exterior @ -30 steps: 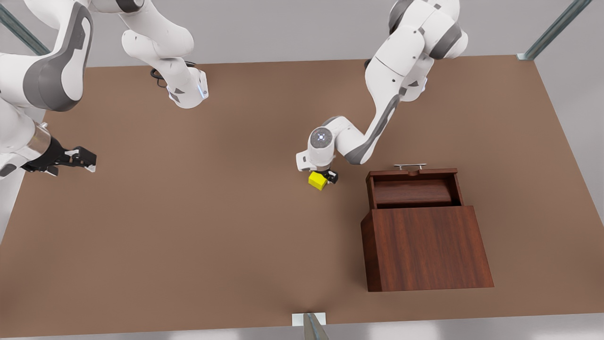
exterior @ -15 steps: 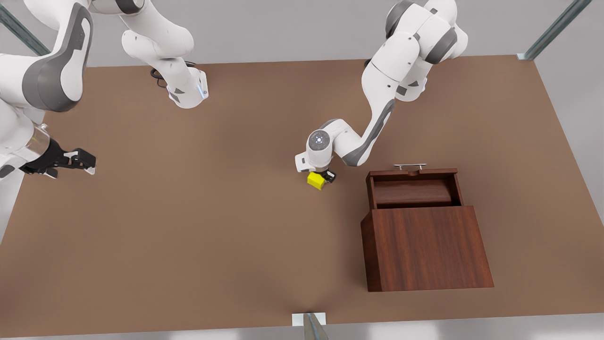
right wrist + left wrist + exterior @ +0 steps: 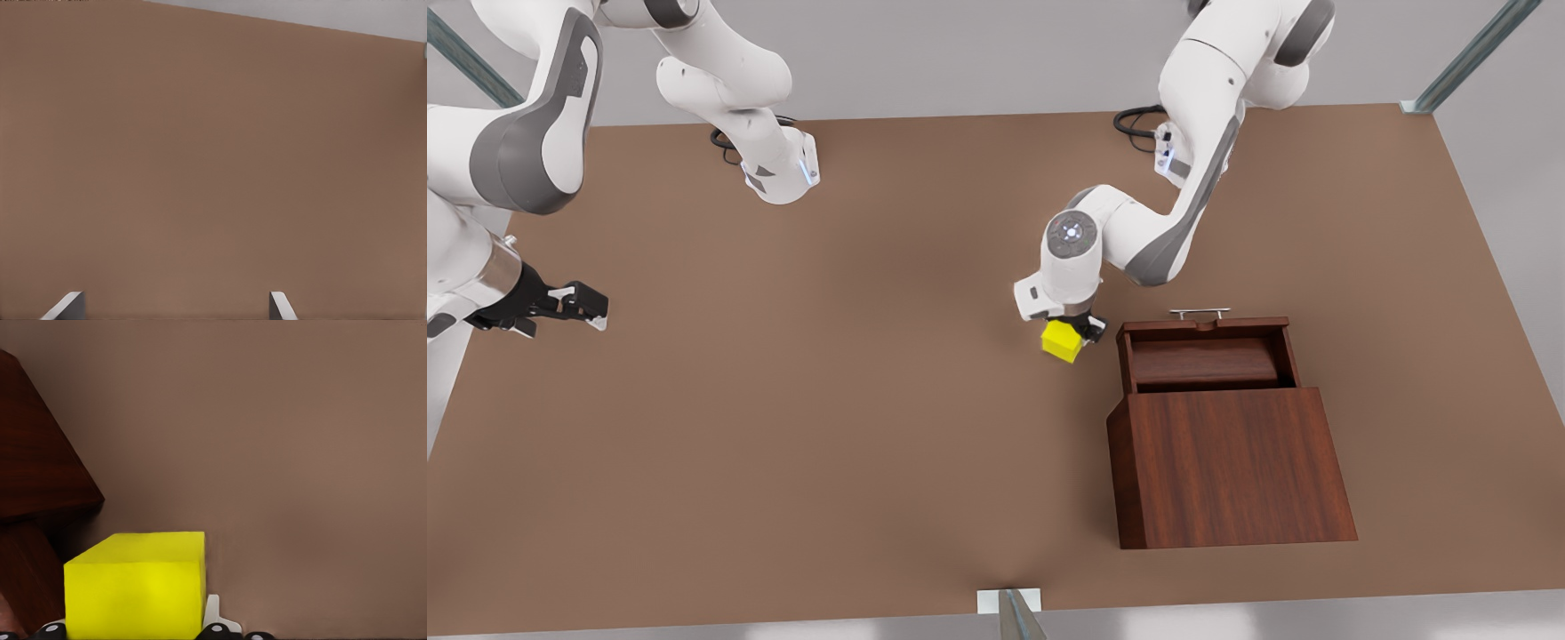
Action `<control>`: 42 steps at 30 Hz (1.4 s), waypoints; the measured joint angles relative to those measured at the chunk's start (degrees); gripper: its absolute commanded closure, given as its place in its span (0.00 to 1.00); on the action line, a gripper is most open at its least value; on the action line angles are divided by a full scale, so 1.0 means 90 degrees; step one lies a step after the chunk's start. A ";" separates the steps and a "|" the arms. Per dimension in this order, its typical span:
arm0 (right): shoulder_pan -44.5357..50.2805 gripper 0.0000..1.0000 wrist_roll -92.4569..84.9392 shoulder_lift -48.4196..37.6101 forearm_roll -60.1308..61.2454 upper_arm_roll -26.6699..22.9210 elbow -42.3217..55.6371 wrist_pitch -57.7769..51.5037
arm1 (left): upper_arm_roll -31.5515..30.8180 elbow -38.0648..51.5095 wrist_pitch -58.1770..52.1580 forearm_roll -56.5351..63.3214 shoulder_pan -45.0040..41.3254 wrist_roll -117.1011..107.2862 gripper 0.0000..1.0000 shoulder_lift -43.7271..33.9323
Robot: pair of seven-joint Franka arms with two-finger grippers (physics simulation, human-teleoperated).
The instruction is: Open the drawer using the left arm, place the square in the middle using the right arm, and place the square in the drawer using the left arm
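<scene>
Left gripper (image 3: pixel 1074 332): jaws closed on the square (image 3: pixel 1062 341), a plain bright yellow cube, held above the surface (image 3: pixel 827 400) just beside the open drawer (image 3: pixel 1205 354). Right gripper (image 3: pixel 587 304) waited well apart from the drawer, jaws spread wide, holding nothing.

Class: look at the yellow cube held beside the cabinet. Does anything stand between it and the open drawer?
Only the drawer's side wall does. The left hand holds the square just beside the open drawer, with only the drawer's side wall to clear. The right hand waits far off.
</scene>
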 measured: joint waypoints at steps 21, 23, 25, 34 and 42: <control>0.0002 0.00 0.0000 0.0049 0.0000 -0.0019 0.0000 0.0108 | 0.2690 -0.0097 -0.0991 -0.1222 -0.0012 -0.0073 0.31 -0.0175; -0.0001 0.00 0.0000 0.0049 0.0000 -0.0020 0.0010 0.0108 | 0.2747 -0.0134 -0.1054 -0.1232 -0.0013 -0.0072 0.05 -0.0130; 0.0001 0.00 0.0000 0.0049 0.0000 -0.0020 0.0010 0.0108 | 0.2758 -0.0138 -0.1122 -0.1264 -0.0015 -0.0090 0.00 -0.0088; 0.0000 0.00 0.0000 0.0059 0.0000 -0.0020 0.0040 0.0099 | 0.2947 0.1016 -0.1830 -0.1296 0.0006 -0.0197 0.00 -0.0130; 0.0000 0.00 0.0000 0.0049 0.0000 -0.0023 0.0049 0.0098 | 0.0015 0.1213 -0.2723 -0.0461 0.3090 0.0800 0.00 -0.1536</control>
